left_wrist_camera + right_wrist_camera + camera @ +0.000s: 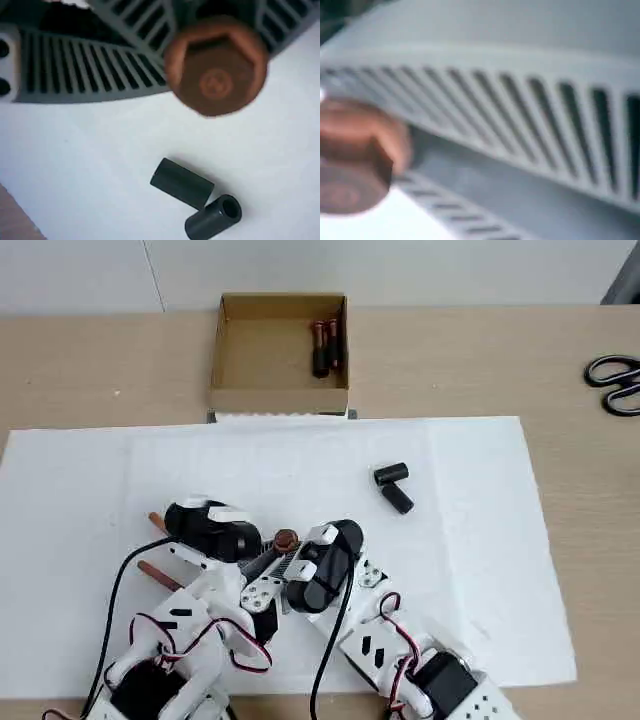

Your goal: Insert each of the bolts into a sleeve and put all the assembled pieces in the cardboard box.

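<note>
A copper bolt is held above the white sheet, with my left gripper shut on it and grey ribbed fingers on either side. My right gripper is pressed close against it from the right, and the bolt head looks large in the right wrist view. Two black sleeves lie close together on the sheet right of centre, also seen as sleeves. Two loose bolts lie left of the arms. The cardboard box holds assembled pieces.
A white sheet covers most of the wooden table. Scissors lie at the far right edge. The arms' red and black cables hang near the front edge. Open sheet lies between the arms and the box.
</note>
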